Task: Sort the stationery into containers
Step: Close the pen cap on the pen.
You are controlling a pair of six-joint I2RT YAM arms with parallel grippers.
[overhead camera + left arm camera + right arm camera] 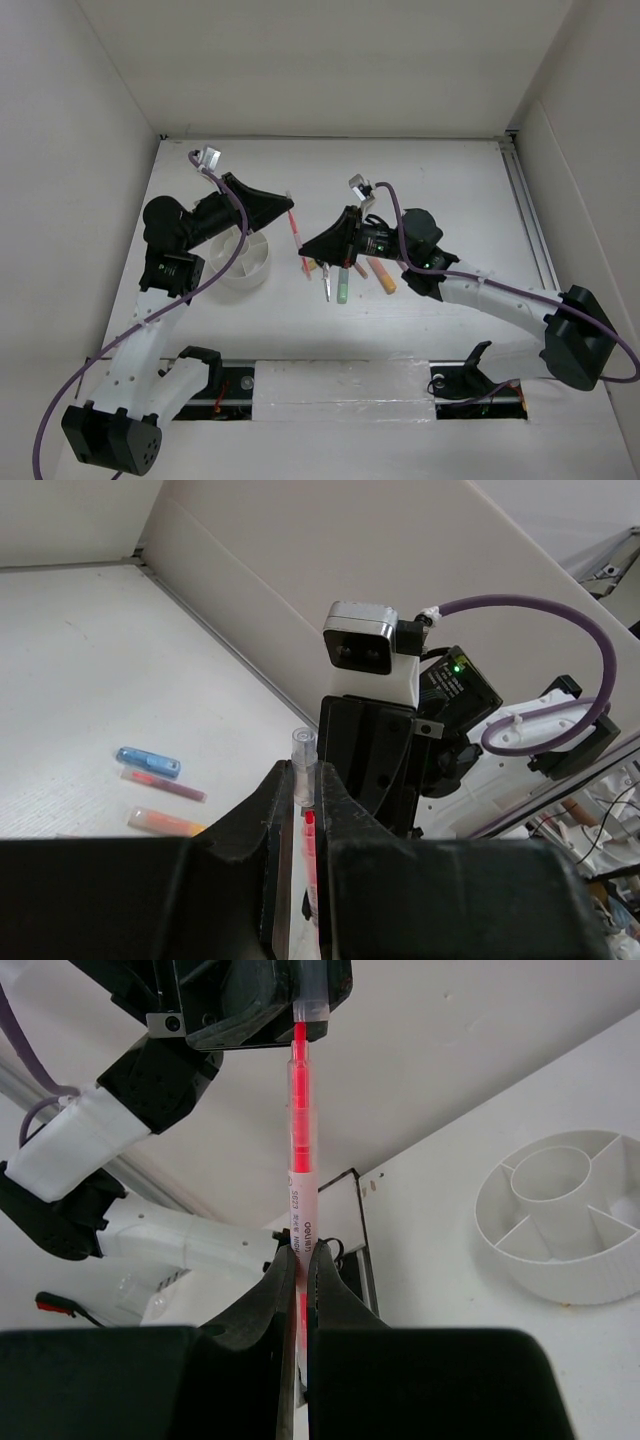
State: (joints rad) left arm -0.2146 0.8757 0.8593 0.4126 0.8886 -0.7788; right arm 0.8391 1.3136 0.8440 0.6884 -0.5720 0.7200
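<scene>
A thin red pen (297, 232) hangs in the air between two robot arms, gripped at both ends above the white table (450, 190). The left gripper (291, 207) has its fingers closed tight on the pen's far end, with the clear cap poking out past the fingertips in the left wrist view. The right gripper (304, 250) is clamped just as narrowly around the near part of the barrel, where printed lettering shows on a white section. The pen sits just to the right of the round white tub (250, 268), whose wedge compartments ring a central cup and which lies partly under the left arm. More stationery lies on the table beneath and beside the right gripper: a green marker (342, 287), an orange marker (383, 275), and, in the left wrist view, a blue marker (148, 762) beside a pink pen (165, 785).
</scene>
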